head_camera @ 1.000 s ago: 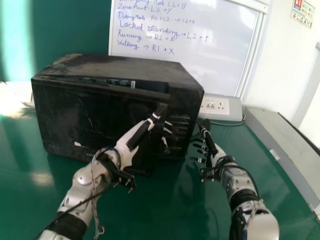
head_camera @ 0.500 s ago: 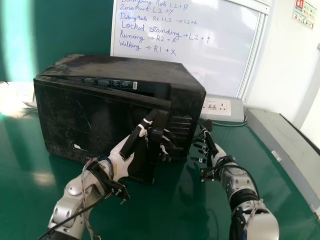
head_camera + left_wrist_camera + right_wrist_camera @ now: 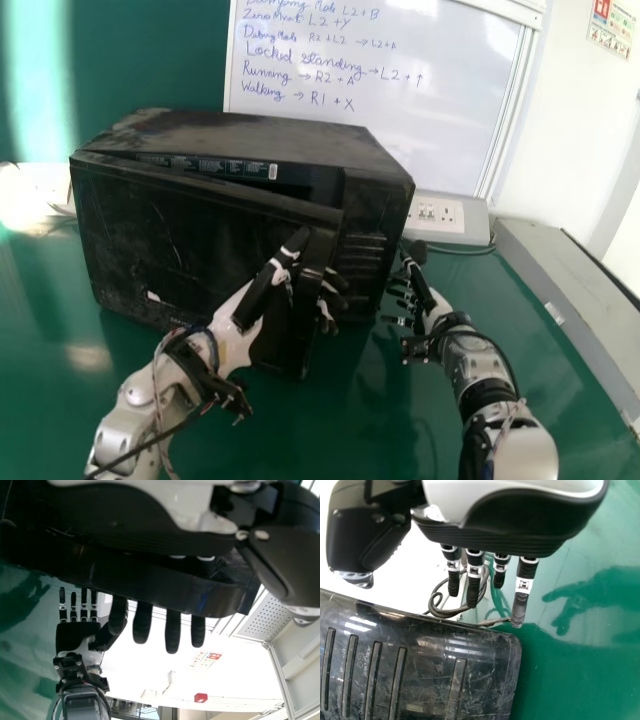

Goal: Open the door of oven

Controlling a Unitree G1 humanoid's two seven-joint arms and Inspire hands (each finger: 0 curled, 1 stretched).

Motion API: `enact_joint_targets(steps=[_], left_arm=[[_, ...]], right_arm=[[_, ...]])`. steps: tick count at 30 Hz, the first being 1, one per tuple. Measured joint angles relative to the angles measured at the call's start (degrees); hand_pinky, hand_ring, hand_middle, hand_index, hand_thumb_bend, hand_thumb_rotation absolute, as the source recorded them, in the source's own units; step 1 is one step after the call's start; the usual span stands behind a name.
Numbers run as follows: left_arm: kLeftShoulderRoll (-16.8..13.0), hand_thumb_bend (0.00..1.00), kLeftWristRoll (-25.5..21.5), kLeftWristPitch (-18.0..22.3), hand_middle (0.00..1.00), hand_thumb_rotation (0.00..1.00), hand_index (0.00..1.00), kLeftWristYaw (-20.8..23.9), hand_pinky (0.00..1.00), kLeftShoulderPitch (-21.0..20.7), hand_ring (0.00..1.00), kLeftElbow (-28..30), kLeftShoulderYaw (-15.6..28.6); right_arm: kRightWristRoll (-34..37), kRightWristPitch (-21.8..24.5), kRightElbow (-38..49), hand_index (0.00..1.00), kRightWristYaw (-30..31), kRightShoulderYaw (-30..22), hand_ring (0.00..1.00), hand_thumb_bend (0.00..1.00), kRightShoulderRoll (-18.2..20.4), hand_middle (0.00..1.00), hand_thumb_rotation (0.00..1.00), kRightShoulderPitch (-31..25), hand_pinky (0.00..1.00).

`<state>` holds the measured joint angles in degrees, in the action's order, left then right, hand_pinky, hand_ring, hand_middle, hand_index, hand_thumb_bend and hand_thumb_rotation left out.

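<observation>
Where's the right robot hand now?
Head view, right of centre: the right robot hand is just off the microwave oven's control-panel side, above the green table and nearer the robot than the wall socket panel.

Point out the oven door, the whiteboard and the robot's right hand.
Oven door (image 3: 180, 240): head view, on its front face.
Whiteboard (image 3: 450, 120): head view, on a bare part of its writing surface.
Right hand (image 3: 520, 522): right wrist view, on its black palm section.
</observation>
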<state>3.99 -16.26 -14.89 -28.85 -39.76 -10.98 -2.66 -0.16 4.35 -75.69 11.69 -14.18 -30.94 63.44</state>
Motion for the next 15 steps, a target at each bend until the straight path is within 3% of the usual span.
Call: enact_joint_targets(steps=[3,15], left_arm=[[-0.4,0.52,-0.3,-1.3,0.45,0.00,0.49,-0.4,0.04,0.8,0.08,2.0,0.0],[-2.4,0.52,-2.6,-1.4,0.45,0.00,0.49,-4.4,0.04,3.0,0.08,4.3,0.2]], right_arm=[[-0.2,0.0,0.0,0.92,0.1,0.2,0.70,0.85,0.0,0.87,0.75,0.0,0.62],[-0.5,-0.2,0.0,0.92,0.2,0.4,0.71,0.84,0.0,0.86,0.75,0.0,0.62]])
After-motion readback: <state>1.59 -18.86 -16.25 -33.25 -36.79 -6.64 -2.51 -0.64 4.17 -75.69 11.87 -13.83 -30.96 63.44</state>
